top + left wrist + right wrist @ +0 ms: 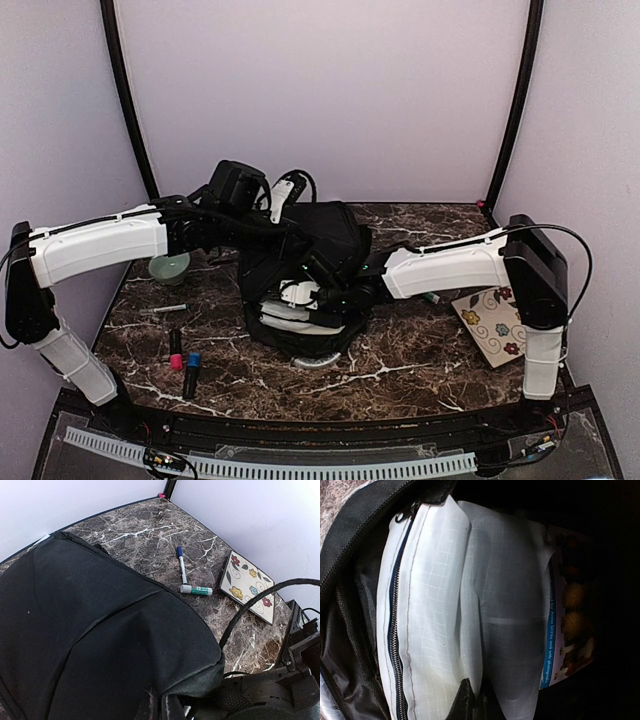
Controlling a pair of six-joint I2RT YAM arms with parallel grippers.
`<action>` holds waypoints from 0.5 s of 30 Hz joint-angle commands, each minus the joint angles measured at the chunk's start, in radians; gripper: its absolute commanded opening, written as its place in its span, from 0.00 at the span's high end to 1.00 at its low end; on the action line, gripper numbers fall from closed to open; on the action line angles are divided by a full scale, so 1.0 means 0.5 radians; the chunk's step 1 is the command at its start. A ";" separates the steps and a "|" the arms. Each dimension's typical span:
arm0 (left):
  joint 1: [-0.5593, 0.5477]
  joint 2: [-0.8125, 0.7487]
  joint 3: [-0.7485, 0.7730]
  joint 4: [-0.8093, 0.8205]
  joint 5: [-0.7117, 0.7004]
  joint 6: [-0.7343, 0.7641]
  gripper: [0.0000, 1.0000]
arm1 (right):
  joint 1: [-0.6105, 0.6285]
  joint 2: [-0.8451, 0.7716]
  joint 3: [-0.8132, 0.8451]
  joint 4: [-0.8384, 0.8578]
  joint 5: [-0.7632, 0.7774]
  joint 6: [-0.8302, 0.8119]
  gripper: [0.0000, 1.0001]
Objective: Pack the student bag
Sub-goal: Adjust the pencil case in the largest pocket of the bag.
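Black fabric of the student bag [335, 235] is clamped in my left gripper [290, 232]. My right gripper [472, 700], pinched on the white pouch [435, 605], should seat it deep.

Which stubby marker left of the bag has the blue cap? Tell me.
The right marker of the pair, closer to the bag; the left marker has a red cap.

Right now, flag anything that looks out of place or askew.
Nothing spilled or damaged. The bag lies open with the white pouch inside; markers, a pen, a glue stick and a floral notebook lie loose on the table.
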 commanded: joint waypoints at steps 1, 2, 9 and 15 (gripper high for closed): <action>0.017 -0.131 0.000 0.214 0.038 -0.027 1.00 | -0.011 -0.131 -0.099 -0.002 0.233 -0.025 1.00; 0.020 -0.129 -0.001 0.217 0.038 -0.027 1.00 | 0.001 -0.174 -0.127 0.048 0.323 -0.070 1.00; 0.030 -0.106 0.009 0.231 0.061 -0.036 1.00 | 0.080 -0.392 -0.382 0.646 0.720 -0.486 1.00; 0.030 -0.110 0.033 0.213 0.068 -0.038 1.00 | 0.080 -0.268 -0.364 0.887 0.863 -0.635 1.00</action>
